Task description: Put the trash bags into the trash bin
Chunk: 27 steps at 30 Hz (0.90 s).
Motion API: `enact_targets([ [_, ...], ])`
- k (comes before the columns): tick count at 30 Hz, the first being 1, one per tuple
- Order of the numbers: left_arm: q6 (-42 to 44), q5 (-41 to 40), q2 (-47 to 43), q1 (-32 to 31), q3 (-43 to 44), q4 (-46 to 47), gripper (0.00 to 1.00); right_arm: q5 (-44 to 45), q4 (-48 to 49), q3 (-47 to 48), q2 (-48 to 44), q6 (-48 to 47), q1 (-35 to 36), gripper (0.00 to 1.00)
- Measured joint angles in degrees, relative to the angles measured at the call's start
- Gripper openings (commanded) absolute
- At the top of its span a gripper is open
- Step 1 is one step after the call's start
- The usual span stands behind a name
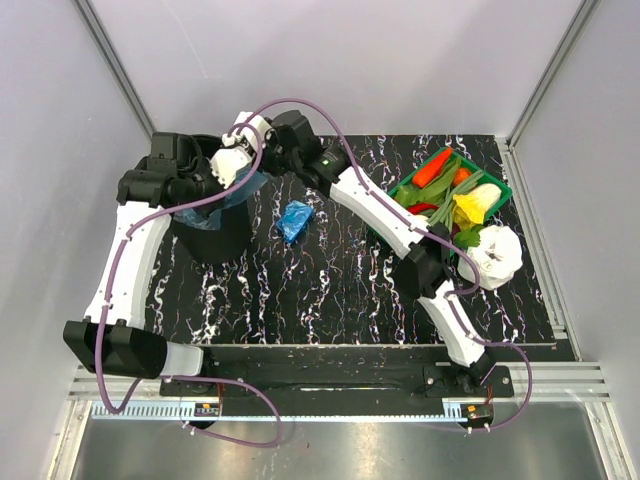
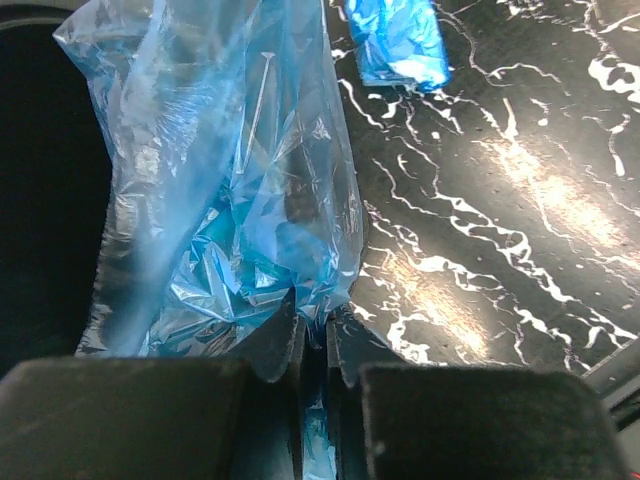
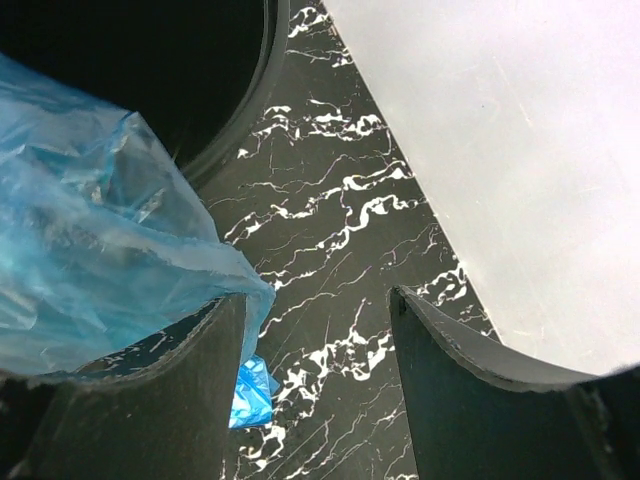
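left gripper (image 2: 315, 332) is shut tight on thin edge of big blue bag (image 2: 230, 180). film is pinched between fingers (image 2: 275, 345) and spread out ahead of them. black bin (image 2: 40, 220) is seen left of fingers, with bag at its rim. small blue wad (image 2: 400, 40) is laid on table (image 2: 520, 200), far ahead and a bit right of fingers. right gripper (image 3: 318, 300) is held wide apart, nothing gripped. big blue bag is touched by one finger (image 3: 150, 400). bin mouth is seen ahead of that finger.

Green vegetable tray (image 1: 492, 177) sits beside white plastic lump (image 1: 497, 255).
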Motion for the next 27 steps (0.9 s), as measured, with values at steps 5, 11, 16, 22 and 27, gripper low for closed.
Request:
enact_targets([
  [5, -3.41, 1.25, 0.00, -2.80, 4.90, -4.98, 0.00, 0.13, -2.08, -1.42, -3.28, 0.00, 0.00, 0.65],
  [11, -7.45, 1.92, -0.04, -9.68, 7.39, -7.02, 0.00, 1.49, -5.38, -7.82, -11.30, 0.39, 0.00, 0.64],
  [16, -10.82, -0.48, -0.07, -18.32, 7.43, -6.67, 0.00, 3.61, -7.50, -16.15, -20.59, 0.42, -0.15, 0.63],
  [22, -13.90, -5.40, 1.16, -28.17, 11.37, -7.08, 0.00, 6.38, -9.64, -25.88, -30.71, 0.44, -1.01, 0.63],
  [27, -15.74, -7.85, 3.69, -33.48, 15.28, -7.04, 0.00, 9.03, -10.60, -31.93, -36.09, 0.44, -2.73, 0.63],
])
